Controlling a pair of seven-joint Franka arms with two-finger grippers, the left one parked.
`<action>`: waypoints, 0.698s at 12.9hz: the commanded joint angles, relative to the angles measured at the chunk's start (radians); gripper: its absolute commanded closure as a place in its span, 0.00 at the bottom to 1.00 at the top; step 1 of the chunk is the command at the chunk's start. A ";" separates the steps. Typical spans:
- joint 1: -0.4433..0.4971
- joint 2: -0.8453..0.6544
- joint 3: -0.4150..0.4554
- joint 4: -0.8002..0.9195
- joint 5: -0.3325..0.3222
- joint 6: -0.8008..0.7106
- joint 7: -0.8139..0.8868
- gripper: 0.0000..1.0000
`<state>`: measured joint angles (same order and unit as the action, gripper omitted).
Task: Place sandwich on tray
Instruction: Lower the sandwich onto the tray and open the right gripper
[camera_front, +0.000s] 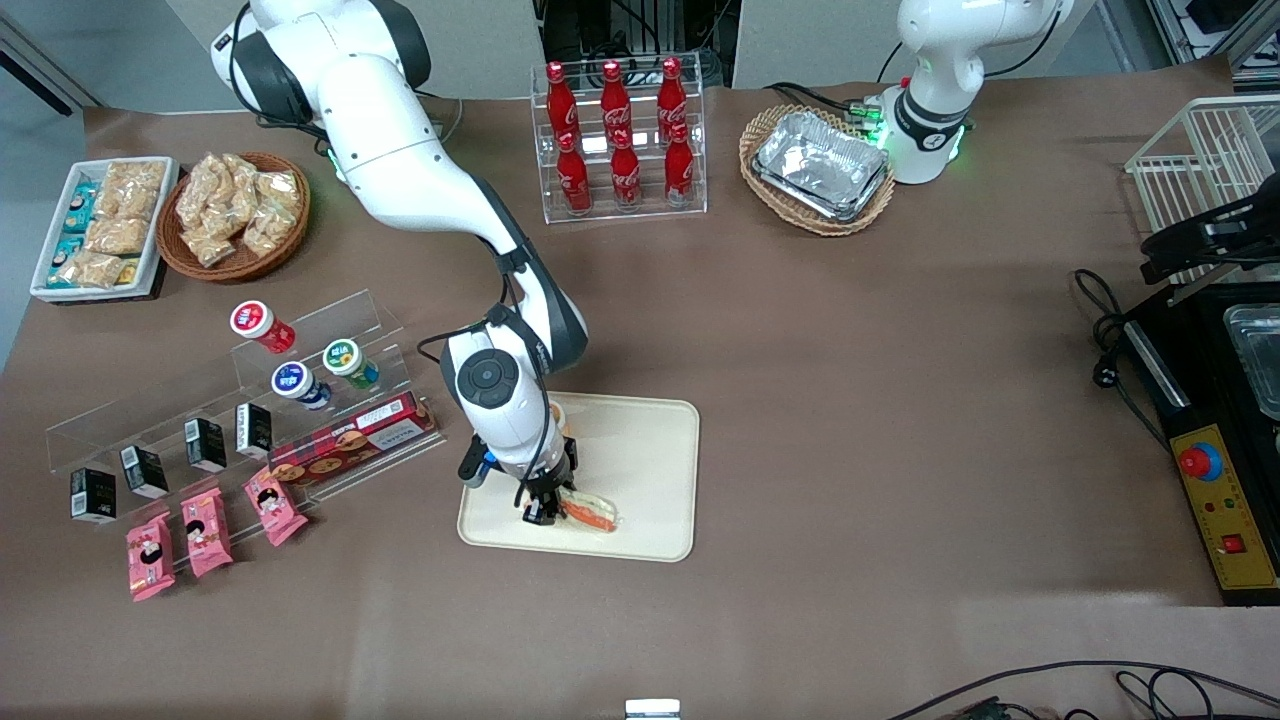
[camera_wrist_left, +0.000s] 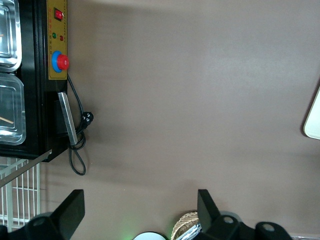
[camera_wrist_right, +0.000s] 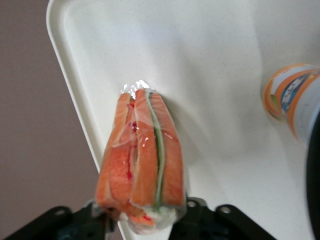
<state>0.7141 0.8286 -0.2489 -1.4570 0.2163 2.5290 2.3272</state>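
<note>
The clear-wrapped sandwich, pale bread with orange and green layers, is over the cream-beige tray near the tray's edge nearest the front camera. My right gripper is opening around the sandwich, one finger on each side of its wide end. In the right wrist view the sandwich's tip points out over the tray, close to its rim. I cannot tell whether the sandwich touches the tray.
An orange-and-white cup stands on the tray under the arm; it also shows in the right wrist view. Pink snack packets and a clear stepped rack lie toward the working arm's end. A bottle rack stands farther back.
</note>
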 joint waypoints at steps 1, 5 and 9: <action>-0.009 0.023 0.005 0.049 0.031 0.013 -0.022 0.00; 0.008 -0.018 0.005 0.050 0.032 -0.010 -0.017 0.00; 0.004 -0.138 0.005 0.035 0.023 -0.204 -0.029 0.00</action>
<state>0.7257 0.7857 -0.2471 -1.4049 0.2170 2.4746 2.3267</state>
